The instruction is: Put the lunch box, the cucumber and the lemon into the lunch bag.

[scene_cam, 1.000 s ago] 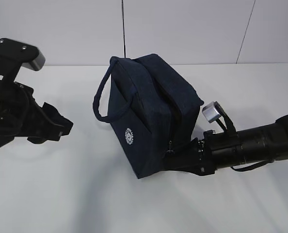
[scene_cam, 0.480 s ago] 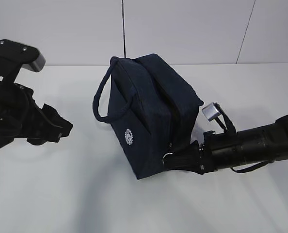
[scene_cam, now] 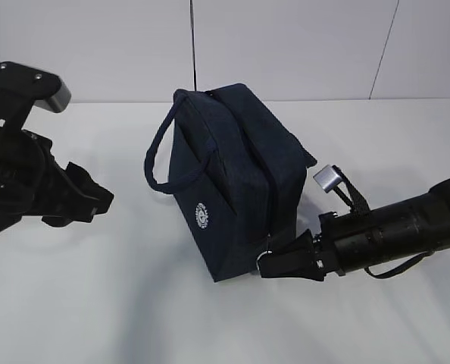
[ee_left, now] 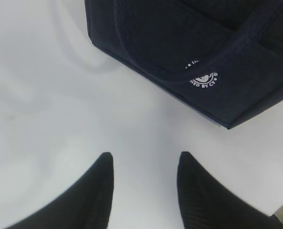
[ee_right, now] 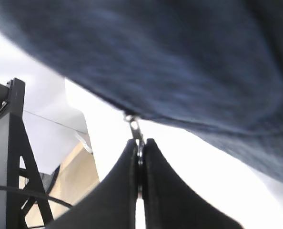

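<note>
The dark navy lunch bag (scene_cam: pixel 232 167) stands in the middle of the white table, one loop handle (scene_cam: pixel 158 155) hanging off its left side. My right gripper (scene_cam: pixel 266 264) is at the bag's lower right corner. In the right wrist view this gripper (ee_right: pixel 139 141) is shut on the metal zipper pull (ee_right: pixel 133 126), under the bag (ee_right: pixel 179 62). My left gripper (scene_cam: pixel 102 199) hangs left of the bag, apart from it. It (ee_left: pixel 145 156) is open over bare table, with the bag's white logo (ee_left: pixel 204 78) ahead. The lunch box, the cucumber and the lemon are out of view.
A pale wall runs behind the white table (scene_cam: pixel 96 303). In the right wrist view a black frame (ee_right: pixel 17 143) stands beyond the table's edge.
My right gripper has shut on the zipper pull and drawn it down toward the table's front. The bag's top has shifted slightly. The left arm has not moved.
</note>
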